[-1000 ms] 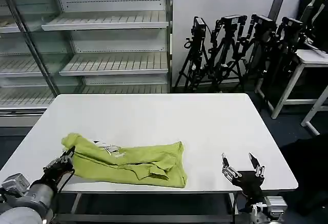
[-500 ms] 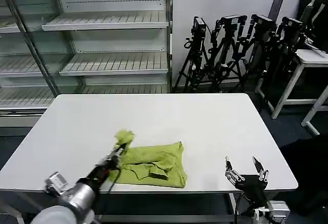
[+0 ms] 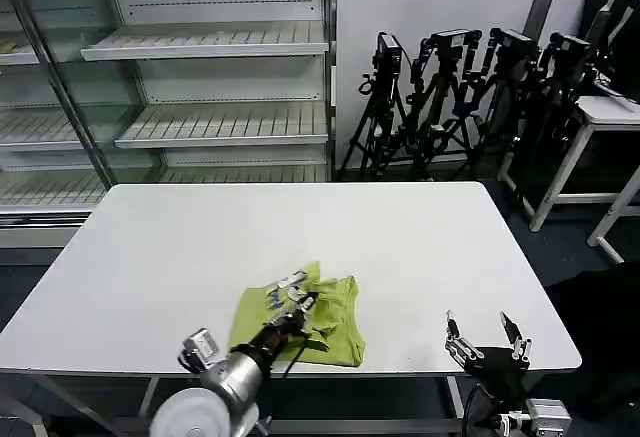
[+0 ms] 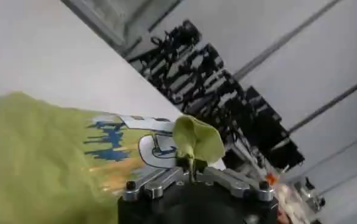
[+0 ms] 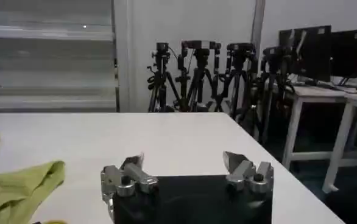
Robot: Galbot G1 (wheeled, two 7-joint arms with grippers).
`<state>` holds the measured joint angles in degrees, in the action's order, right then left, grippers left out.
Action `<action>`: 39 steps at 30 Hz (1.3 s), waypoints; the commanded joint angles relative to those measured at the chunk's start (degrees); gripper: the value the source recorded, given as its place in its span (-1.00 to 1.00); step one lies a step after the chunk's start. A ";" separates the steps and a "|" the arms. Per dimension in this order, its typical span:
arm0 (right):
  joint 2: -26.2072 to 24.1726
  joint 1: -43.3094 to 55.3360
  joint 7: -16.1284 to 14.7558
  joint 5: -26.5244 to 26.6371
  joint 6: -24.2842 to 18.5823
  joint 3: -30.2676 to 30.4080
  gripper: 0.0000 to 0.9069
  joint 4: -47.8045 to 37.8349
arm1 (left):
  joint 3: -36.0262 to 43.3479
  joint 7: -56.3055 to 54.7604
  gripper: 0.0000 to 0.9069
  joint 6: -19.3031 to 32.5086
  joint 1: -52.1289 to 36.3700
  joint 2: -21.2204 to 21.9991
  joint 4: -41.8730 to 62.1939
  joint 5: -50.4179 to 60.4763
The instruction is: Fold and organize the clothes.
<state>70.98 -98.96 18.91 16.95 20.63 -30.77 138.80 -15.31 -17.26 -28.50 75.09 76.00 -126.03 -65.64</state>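
Honestly, the main risk: the left gripper [image 3: 297,309] is pinching only a small tuft of the T-shirt [image 3: 335,319], so the cloth could be slipping out mid-fold, or the layer could be bunching instead of laying flat. Its fingers [image 4: 166,176] are closed tight on that tuft, which is poking up between them in the left wrist view, printed side showing just beyond. Garment is lying near the front edge of the surface [image 3: 300,227], left of centre. Right gripper [image 3: 488,342] is idling at the front right edge, fingers spread wide, holding nothing, well apart from the shirt.
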 commanded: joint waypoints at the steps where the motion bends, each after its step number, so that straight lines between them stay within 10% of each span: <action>1: 0.14 -0.30 0.05 -0.19 0.06 -0.05 1.00 0.29 | 6.94 2.42 1.00 0.49 -2.34 1.06 5.09 11.46; 26: -0.12 2.91 -0.34 -0.40 -0.03 3.77 1.00 -1.05 | -22.07 1.72 1.00 -0.20 12.04 -9.97 -9.14 10.11; 39: -0.57 2.65 -0.37 -0.10 0.05 2.88 1.00 -0.48 | -12.34 2.05 1.00 -2.77 8.16 -6.88 -0.59 14.57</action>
<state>70.53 -96.36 18.54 16.71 20.68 -27.32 138.10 -30.34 -15.07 -29.95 84.23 68.43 -131.30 -54.50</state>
